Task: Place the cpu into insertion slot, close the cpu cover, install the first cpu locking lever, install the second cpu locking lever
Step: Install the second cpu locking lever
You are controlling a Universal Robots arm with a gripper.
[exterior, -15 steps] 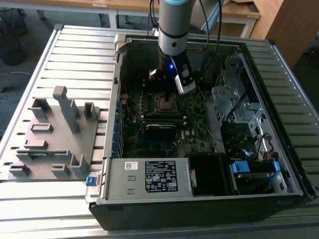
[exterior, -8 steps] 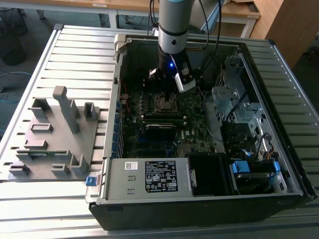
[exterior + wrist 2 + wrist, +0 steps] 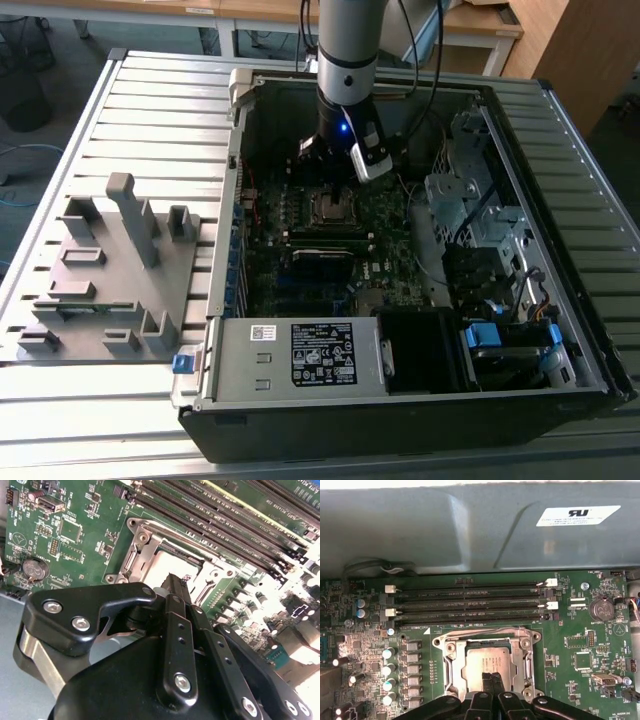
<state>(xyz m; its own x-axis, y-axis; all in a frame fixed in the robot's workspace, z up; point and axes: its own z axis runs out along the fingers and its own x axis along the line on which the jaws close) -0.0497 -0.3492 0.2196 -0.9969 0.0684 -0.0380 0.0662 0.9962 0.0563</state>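
The cpu (image 3: 487, 661) lies flat in the insertion slot (image 3: 451, 666) on the green motherboard (image 3: 575, 630), with the cpu cover (image 3: 525, 655) framing it; the gripper (image 3: 492, 679) hangs just above the chip, its two black fingers (image 3: 487, 682) pressed together and holding nothing; memory slots (image 3: 470, 605) run beside the socket.
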